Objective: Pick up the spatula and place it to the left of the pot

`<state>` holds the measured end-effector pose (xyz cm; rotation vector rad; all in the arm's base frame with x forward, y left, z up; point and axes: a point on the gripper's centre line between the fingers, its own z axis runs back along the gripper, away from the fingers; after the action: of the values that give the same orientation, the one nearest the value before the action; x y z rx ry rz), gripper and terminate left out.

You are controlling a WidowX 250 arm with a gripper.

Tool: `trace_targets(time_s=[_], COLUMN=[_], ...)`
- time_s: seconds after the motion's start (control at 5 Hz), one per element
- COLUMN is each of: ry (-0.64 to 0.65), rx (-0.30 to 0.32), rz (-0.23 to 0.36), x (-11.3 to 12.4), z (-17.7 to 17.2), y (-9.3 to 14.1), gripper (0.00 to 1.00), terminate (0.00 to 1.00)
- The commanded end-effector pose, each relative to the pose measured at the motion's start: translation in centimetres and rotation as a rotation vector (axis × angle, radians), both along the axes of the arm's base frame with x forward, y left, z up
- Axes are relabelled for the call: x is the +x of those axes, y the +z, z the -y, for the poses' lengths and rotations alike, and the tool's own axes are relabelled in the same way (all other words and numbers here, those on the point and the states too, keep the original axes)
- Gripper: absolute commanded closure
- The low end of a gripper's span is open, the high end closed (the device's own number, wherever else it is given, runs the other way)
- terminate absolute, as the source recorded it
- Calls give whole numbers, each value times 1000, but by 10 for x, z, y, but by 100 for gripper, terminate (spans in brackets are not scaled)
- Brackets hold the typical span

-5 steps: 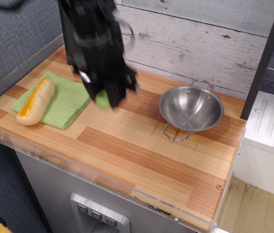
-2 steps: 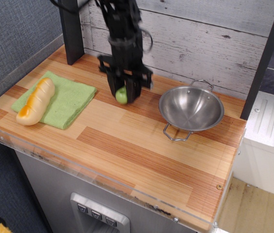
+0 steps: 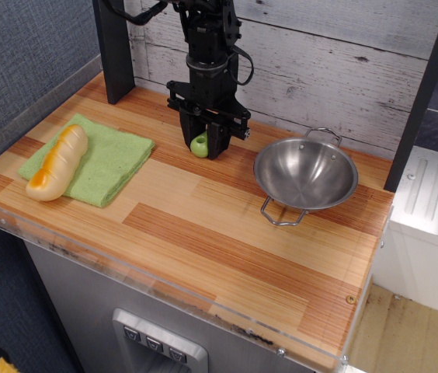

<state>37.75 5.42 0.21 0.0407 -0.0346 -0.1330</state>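
Observation:
My black gripper [image 3: 206, 144] points straight down at the back of the wooden counter, to the left of the pot [image 3: 306, 174]. It is shut on the spatula: only the lime-green handle [image 3: 199, 144] shows between the fingers, low at the counter surface. The grey blade is hidden inside the gripper. The pot is a shiny steel bowl with two wire loop handles, and it is empty. A gap of bare counter lies between the gripper and the pot's rim.
A green cloth [image 3: 106, 159] lies at the left with a yellow-orange bread loaf [image 3: 57, 162] on it. A black post [image 3: 112, 50] stands at the back left. A grey plank wall [image 3: 320, 54] runs behind. The counter's front edge [image 3: 165, 287] has a clear plastic lip.
The gripper has moved right and back from near the cloth, carrying the spatula, and has come down to the counter just left of the pot.

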Motion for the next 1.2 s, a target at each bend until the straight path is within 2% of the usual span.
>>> trace_targets(time_s=[0.0, 0.2, 0.4, 0.6, 1.0], ry=[22, 19, -11, -46, -59], rx=[-38, -79, -105, -117, -48], rz=[41, 94, 123, 119, 144], x=[2, 11, -8, -36, -79], z=[-8, -5, 3, 5, -4], y=[32, 65, 100, 112, 124], gripper=[0, 0, 0, 0, 0], terminate=[0, 0, 0, 0, 0])
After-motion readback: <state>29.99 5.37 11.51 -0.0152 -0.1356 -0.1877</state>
